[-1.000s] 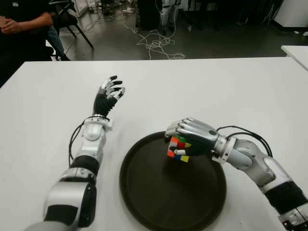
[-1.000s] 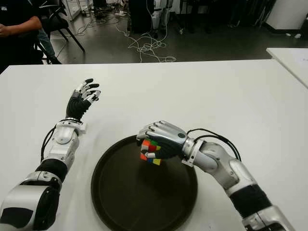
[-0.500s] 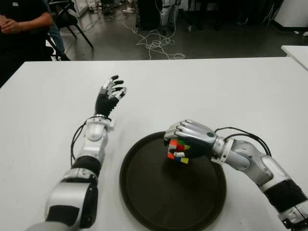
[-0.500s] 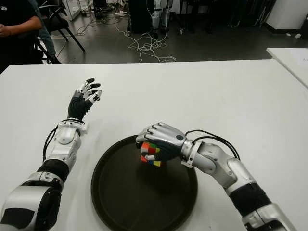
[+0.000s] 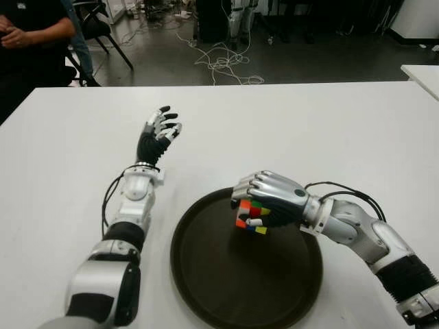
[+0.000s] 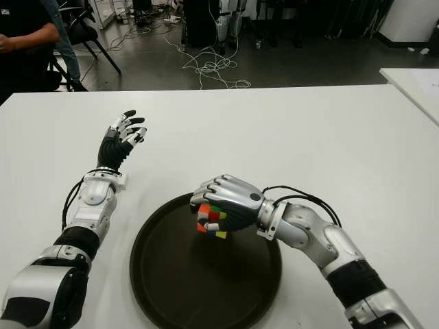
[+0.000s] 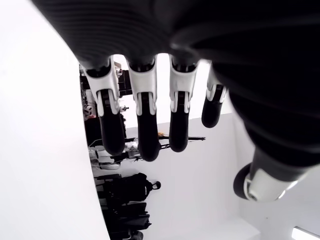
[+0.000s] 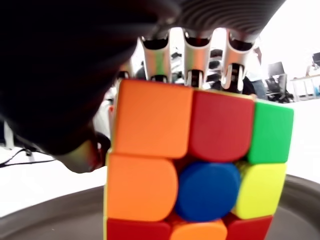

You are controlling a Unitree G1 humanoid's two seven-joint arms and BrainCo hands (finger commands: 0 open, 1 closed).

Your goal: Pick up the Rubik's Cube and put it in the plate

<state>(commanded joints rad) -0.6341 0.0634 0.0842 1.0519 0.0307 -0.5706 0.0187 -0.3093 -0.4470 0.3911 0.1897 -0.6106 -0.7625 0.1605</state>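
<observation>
— Where is your cube [image 5: 251, 216] right now?

— You have it in the right hand [image 5: 269, 203], fingers [image 8: 194, 65] curled over its top and the thumb pressing from the near side. The grasp is firm: in the right wrist view the cube fills the palm, with orange, red, green, yellow and blue stickers facing the camera.

— And where does that put it over the plate [image 5: 206, 288]?

— Your right hand hangs above the plate's far part, just inside the rim. The dark plate floor spreads out below and toward you from the knuckles. Whether the cube's lower edge touches the plate, you cannot tell from these views.

— What about your other hand?

— Your left hand [image 5: 157, 131] is well off to the left of the plate and farther out on the table [image 5: 329, 130], raised with its palm turned inward. Its fingers [image 7: 143, 125] are spread and relaxed, gripping nothing. A seated person [image 5: 31, 31] shows beyond that hand, past the table's far left corner.
</observation>
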